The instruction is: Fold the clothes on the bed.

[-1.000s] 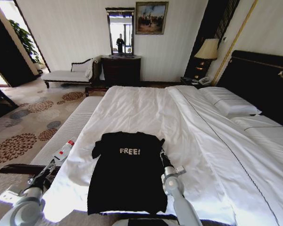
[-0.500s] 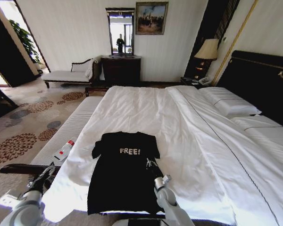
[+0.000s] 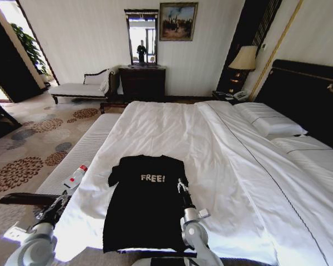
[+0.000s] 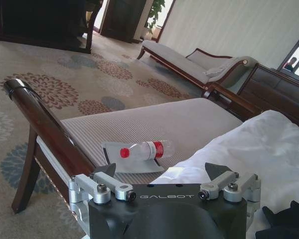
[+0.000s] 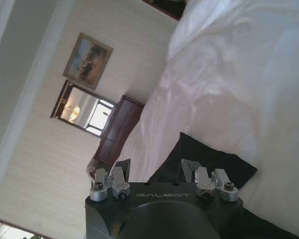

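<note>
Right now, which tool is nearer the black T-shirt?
Right. The right tool hangs over the black T-shirt at its right side, by the lettering. The left tool sits off the shirt's left edge, by the bench.

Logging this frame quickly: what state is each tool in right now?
Left tool: open, empty, beside the bed over the bench.
Right tool: open, empty, above the black T-shirt.
</note>
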